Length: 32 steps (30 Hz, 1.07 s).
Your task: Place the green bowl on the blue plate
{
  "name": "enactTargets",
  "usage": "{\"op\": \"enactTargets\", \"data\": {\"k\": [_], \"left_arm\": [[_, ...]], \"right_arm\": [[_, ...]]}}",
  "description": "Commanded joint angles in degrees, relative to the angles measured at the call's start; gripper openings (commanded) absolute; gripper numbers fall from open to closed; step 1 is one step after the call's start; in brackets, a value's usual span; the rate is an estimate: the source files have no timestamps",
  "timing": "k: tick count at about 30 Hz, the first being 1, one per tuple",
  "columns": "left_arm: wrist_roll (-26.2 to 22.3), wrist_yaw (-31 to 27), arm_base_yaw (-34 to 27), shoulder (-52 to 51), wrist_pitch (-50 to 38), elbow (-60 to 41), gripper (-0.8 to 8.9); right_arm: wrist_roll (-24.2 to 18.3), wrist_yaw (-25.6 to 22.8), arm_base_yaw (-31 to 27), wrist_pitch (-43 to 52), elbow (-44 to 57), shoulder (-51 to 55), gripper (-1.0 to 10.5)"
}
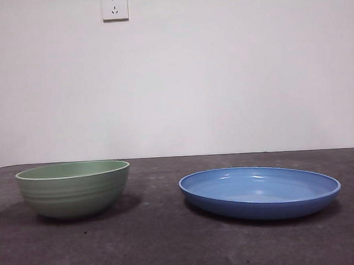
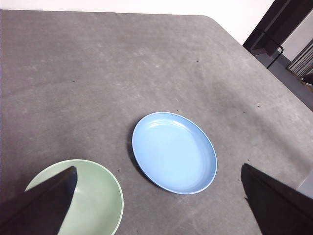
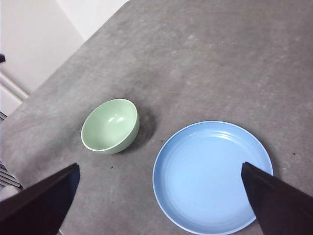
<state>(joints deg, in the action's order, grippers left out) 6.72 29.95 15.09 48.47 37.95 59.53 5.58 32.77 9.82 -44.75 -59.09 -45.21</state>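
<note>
The pale mint-green round ceramic bowl (image 1: pixel 73 189) with faint ridges on its outside stands upright on the dark grey table (image 1: pixel 171 245), at the left of the front view. The wide, shallow, glossy blue round plate (image 1: pixel 260 191) lies to its right, apart from it, with bare tabletop between them. Both are empty.

The left gripper (image 2: pixel 156 205) hangs high above the table with its jaws spread wide and holding nothing; the bowl (image 2: pixel 93 196) lies below, partly behind one jaw, and the plate (image 2: pixel 174 152) sits between the jaws, further off. The right gripper (image 3: pixel 161 205) is likewise released and raised, with the plate (image 3: pixel 212 176) below it and the bowl (image 3: pixel 110 126) beyond, beside the plate.

A white wall socket (image 1: pixel 114 6) sits on the far wall.
</note>
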Motion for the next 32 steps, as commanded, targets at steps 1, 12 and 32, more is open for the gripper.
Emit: {"op": "enactTargets", "data": {"k": [1,12,32], "left_arm": [[-0.5,0.1,0.2,0.3,-0.3,1.4,6.57],[0.7,-0.6,-1.1,3.6,4.1,1.4,6.57],[1.2,-13.9,-5.7,30.9,6.4,1.4,6.53]], "right_arm": [[-0.6,0.0,0.3,0.3,-0.8,-0.4,6.1],[-0.3,0.2,0.3,0.5,-0.8,-0.3,6.1],[0.4,0.3,0.3,0.5,-0.8,-0.3,6.1]]}}
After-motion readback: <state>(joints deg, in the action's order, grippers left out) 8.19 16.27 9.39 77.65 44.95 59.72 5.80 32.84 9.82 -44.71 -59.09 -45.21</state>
